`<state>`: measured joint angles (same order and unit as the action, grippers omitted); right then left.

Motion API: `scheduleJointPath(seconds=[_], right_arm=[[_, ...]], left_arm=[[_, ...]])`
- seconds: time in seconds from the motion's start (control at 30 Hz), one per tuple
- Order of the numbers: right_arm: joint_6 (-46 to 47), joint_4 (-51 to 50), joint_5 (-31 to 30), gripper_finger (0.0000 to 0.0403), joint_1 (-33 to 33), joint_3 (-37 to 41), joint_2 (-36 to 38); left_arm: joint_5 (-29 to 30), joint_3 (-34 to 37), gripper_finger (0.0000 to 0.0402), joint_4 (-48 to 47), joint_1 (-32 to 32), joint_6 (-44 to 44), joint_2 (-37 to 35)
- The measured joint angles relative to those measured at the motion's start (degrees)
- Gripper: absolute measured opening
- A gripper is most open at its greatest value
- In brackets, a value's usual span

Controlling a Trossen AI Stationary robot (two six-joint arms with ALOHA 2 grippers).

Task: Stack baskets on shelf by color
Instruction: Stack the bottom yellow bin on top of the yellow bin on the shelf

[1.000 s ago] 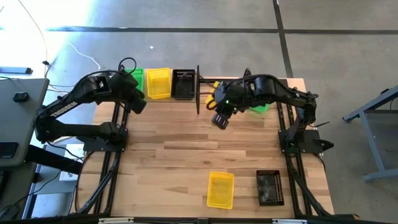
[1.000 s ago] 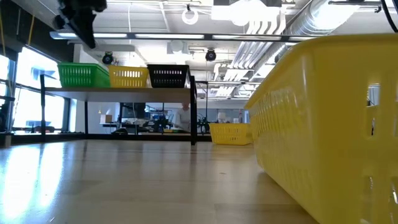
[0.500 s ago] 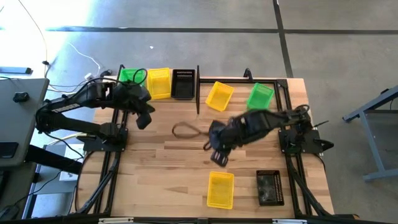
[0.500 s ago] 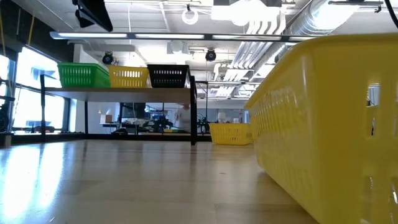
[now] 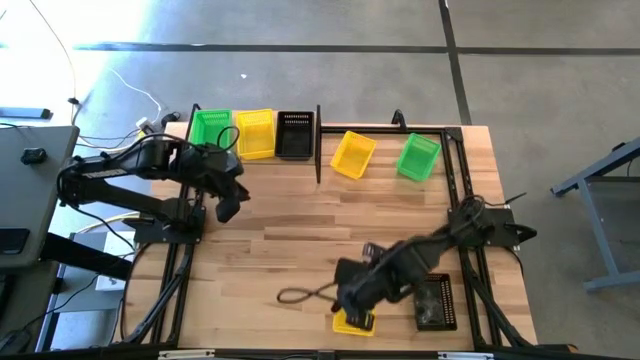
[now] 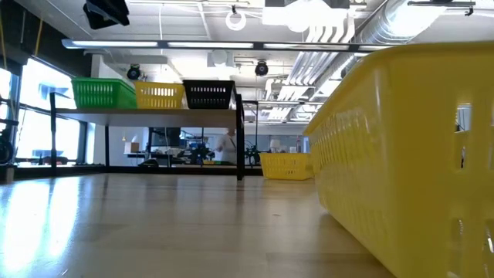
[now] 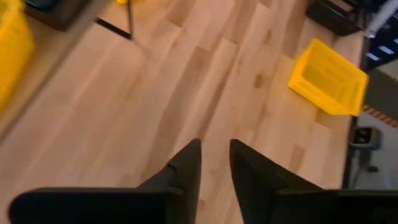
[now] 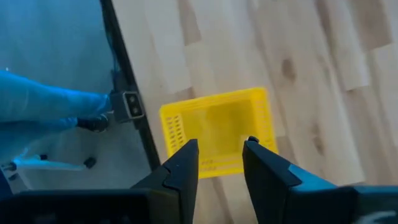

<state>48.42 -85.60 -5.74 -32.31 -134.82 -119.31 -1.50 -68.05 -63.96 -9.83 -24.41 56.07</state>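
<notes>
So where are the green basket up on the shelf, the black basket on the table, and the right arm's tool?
green basket on the shelf [image 5: 210, 127], high view, its open inside
black basket on the table [image 5: 436, 303], high view, its floor
right tool [image 8: 221, 157], right wrist view, midway between its fingertips

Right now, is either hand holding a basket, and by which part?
Nothing is held. The right hand hangs open above the near yellow basket; the left hand, fingers apart, is over bare table.
</notes>
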Motion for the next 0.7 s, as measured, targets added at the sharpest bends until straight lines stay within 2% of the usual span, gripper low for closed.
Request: scheduleJointPath(seconds=[0.23,0.37,0.57,0.7], right_arm=[[-1.31,3.61,0.00,0.0155,-4.78,0.00,-4.23],[-3.35,3.63,0.38,0.0162,-6.52,0.00,-7.23],[-4.95,4.17,0.52,0.0151,-7.64,0.00,-12.26],[-4.95,4.44,3.47,0.0145,-7.86,0.00,-15.16]], left_arm=[[0.04,0.00,0.0126,-0.04,4.97,-0.82,-0.02],[0.17,0.02,0.0128,-0.03,7.30,0.39,-0.01],[0.67,0.02,0.0120,-0.04,9.77,0.57,-0.01],[0.68,0.02,0.0116,-0.17,10.60,0.57,-0.01]])
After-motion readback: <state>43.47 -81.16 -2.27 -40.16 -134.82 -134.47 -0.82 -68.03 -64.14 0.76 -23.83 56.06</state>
